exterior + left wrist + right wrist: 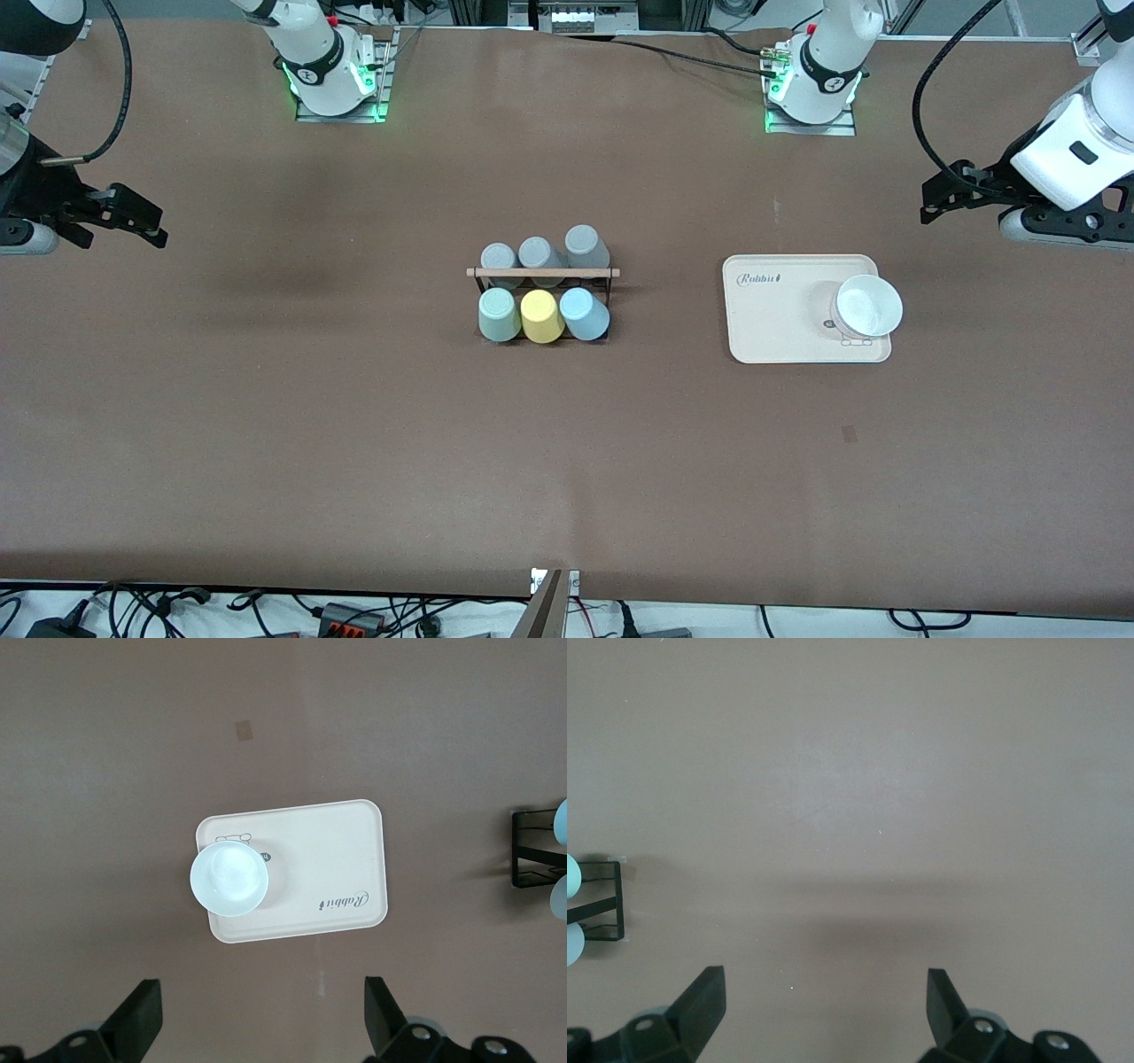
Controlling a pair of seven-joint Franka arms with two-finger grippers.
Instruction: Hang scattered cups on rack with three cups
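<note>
Brown and matt, the worktop carries only a few things. At the right arm's end, the right gripper hangs over bare surface, its fingers spread wide with nothing between them. In the middle stands the rack, a black wire frame with a wooden rod across its top. Three grey cups sit upside down on its pegs, in the row farther from the front camera. In the nearer row sit the mint green cup, the yellow cup and the light blue cup, side by side and touching. Toward the left arm's end lies a cream tray with a white bowl on it. The left gripper is up above the worktop near the tray, also wide open and holding nothing.
</note>
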